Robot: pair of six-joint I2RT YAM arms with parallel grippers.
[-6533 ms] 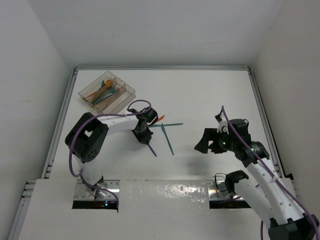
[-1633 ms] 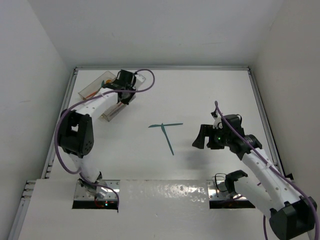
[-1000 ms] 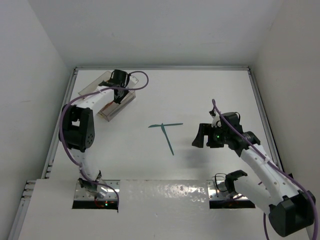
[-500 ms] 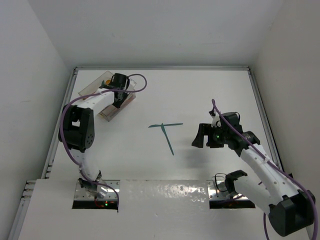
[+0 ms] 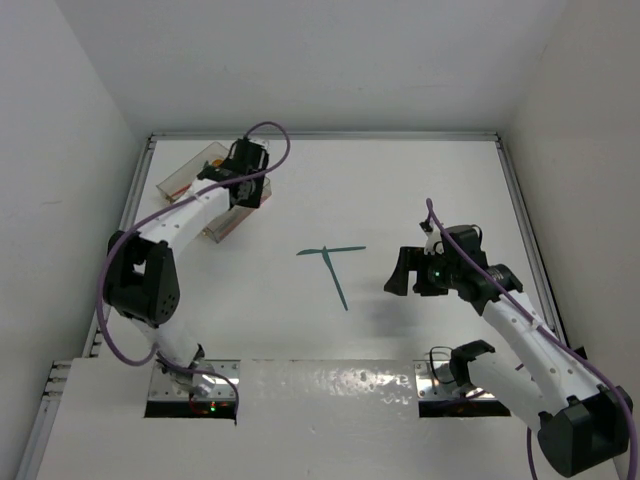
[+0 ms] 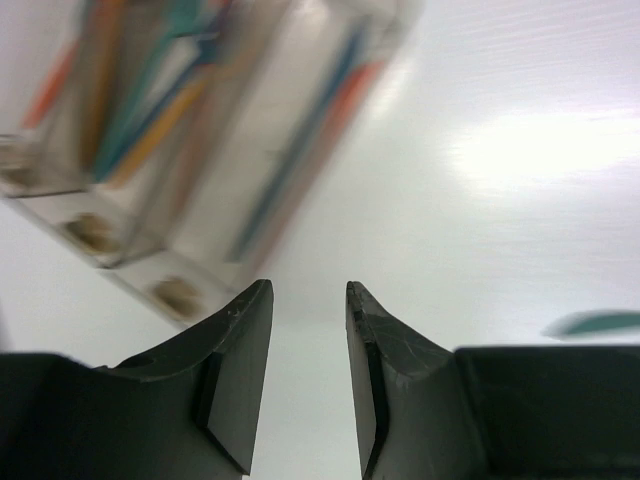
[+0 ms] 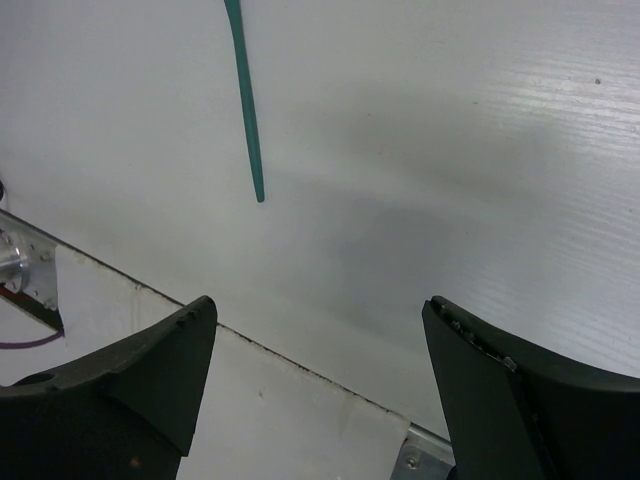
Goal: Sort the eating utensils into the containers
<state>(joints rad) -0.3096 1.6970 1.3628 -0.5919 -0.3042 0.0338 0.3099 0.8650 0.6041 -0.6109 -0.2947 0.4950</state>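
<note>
Presently the left gripper hangs at the tray, far left, jaws a little apart with nothing between them. The right gripper stands wide and empty, near and to the right of two teal utensils lying crossed on the table.

Judgement: release step. Lift the left gripper straight up clear of the tray wall before swinging, then straddle one teal handle crosswise.

Tray contents are blurred: orange, teal and blue pieces, kinds and compartments unreadable. From above, the left arm covers most of the tray.
</note>
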